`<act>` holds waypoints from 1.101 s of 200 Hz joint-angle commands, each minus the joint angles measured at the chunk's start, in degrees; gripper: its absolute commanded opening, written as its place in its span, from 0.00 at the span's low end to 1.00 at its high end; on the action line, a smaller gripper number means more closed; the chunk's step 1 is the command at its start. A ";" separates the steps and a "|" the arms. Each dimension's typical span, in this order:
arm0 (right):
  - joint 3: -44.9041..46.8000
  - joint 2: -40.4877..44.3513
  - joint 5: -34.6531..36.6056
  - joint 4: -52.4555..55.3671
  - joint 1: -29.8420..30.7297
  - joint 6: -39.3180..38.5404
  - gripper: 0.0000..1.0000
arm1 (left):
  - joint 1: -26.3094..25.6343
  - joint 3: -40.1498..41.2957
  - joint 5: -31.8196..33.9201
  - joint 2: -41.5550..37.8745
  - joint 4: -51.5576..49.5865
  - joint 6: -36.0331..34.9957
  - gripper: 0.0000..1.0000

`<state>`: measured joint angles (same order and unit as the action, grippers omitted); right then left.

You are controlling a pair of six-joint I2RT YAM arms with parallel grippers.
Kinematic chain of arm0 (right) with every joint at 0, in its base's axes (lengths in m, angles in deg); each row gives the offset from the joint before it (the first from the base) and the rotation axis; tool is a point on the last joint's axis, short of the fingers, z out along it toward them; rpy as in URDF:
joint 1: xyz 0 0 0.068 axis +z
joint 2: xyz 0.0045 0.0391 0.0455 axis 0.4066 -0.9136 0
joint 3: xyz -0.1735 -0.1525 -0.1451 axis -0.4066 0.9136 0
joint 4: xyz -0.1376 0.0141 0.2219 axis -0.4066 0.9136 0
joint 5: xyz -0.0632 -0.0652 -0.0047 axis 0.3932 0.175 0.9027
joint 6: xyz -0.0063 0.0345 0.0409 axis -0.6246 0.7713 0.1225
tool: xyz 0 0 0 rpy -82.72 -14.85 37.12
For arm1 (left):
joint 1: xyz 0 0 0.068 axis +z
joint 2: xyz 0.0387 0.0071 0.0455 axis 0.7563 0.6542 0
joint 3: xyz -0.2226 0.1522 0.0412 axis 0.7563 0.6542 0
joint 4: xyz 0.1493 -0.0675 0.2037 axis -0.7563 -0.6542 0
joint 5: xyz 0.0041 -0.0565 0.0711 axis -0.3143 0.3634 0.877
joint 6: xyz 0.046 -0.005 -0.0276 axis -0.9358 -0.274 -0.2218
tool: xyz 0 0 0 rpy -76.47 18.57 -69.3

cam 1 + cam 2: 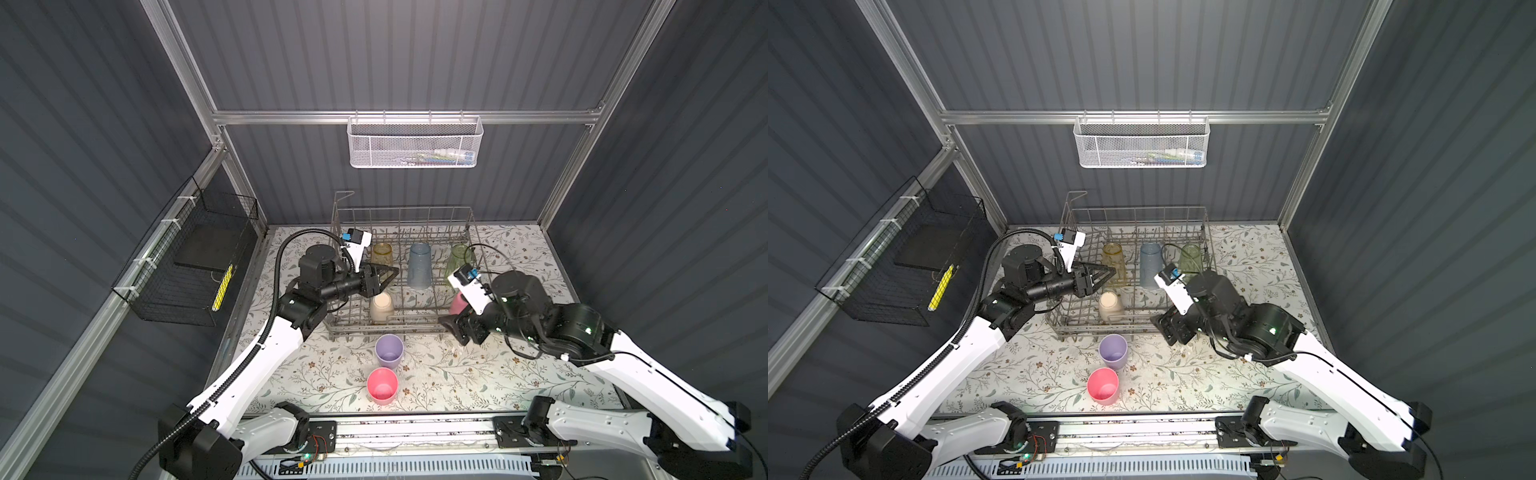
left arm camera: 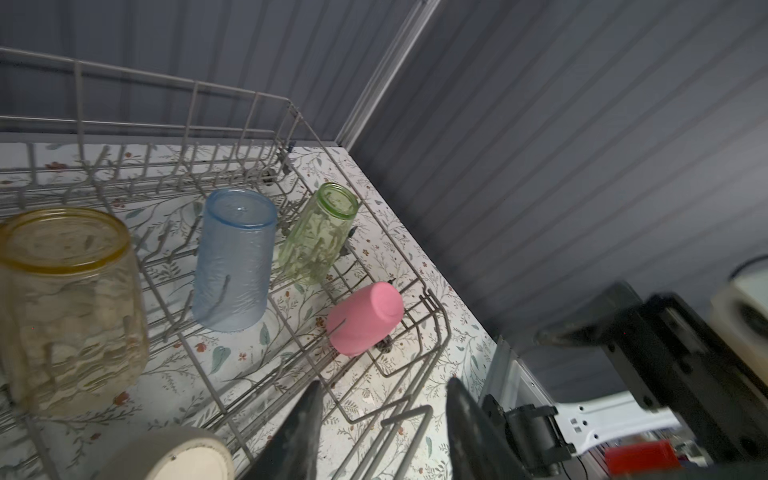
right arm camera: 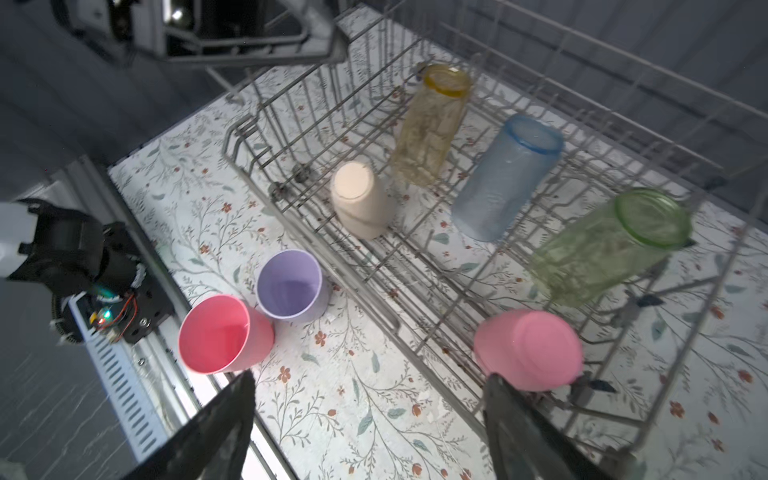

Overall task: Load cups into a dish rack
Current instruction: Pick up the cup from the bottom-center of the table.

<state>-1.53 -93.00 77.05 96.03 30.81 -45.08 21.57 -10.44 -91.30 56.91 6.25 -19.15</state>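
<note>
Pink as the likeliest trouble, meaning the pink cup on the table: stands mouth-up on the floral table, right beside the lilac cup, also upright, both just in front of the dish rack. Looks like contact between the 2 in the right wrist view; cannot tell for sure. Could nudge 1 while closing on the other and send a light tumbler toppling or rolling. Could slip as well during the flip to mouth-down, given smooth walls and a slight taper.

On to the right gripper: hovers near the rack's front right corner, jaws spread wide with nothing between them. Could snag a finger on the front wall, or knock the pink cup in the rack off its tines with a careless swing. Same worry over the rack for the left gripper, jaws part open and empty, close above the beige cup.

Smooth, matt, opaque plastic for pink, lilac and beige: handleless, round, gently tapered. Translucent, textured walls for the amber cup, blue cup and green cup in the back row, apparently base-up and leaning on tines; may rattle loose under any jolt to the rack. Thin grey metal wire for the rack itself: upright tines, low grid walls, plenty of gaps to catch a rim.
</note>
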 commanded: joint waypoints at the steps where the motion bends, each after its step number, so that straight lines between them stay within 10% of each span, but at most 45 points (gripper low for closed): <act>1: 1.91 -2.19 -4.51 -3.52 3.06 -1.00 0.79 | 0.93 -3.41 9.36 -1.51 -5.20 -0.61 0.48; 105: 0.10 -16.92 -10.00 -2.96 18.76 -6.97 0.67 | 2.52 -7.54 39.35 -7.25 -20.59 -1.53 0.53; 220: -8.72 -32.89 -14.88 -0.47 22.36 -14.15 0.53 | 2.61 -6.30 38.53 -6.99 -19.15 -1.08 0.54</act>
<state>-7.35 -123.76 65.01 93.30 52.96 -56.97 23.84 -16.47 -53.02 49.96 -12.20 -19.57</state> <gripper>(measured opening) 0.534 0.539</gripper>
